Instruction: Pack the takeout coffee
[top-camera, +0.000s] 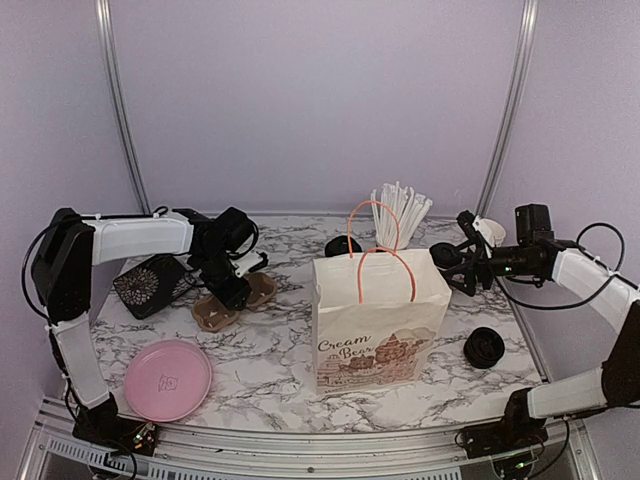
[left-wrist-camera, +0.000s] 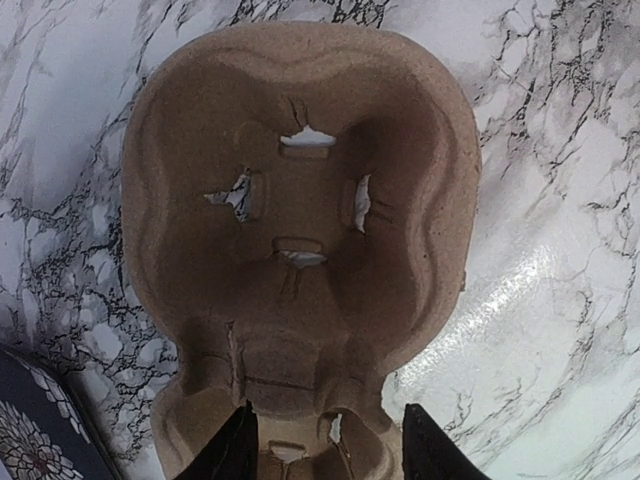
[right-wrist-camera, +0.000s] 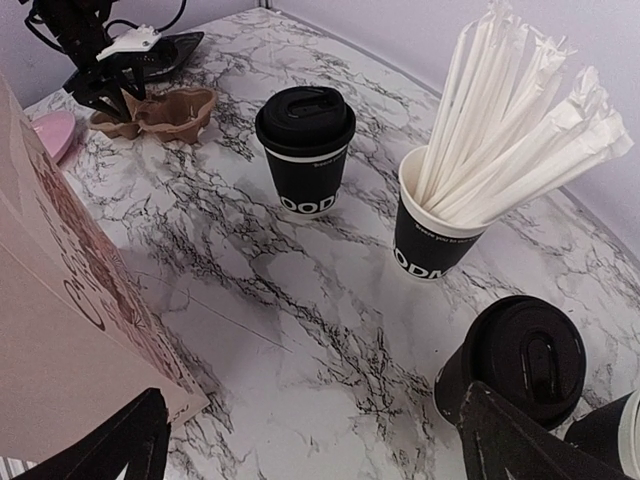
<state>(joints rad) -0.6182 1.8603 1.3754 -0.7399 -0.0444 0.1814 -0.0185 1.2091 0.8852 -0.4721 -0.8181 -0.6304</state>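
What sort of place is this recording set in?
Probably a staged café takeout counter: a lidded black paper cup, a cup of wrapped straws and a printed paper carry bag stand on a marble-patterned table.

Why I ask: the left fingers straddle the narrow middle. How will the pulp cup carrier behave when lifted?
The pulp cup carrier looks thin and empty, so probably light. Held by its narrow middle, it may tilt. Its rough surface should resist slipping.
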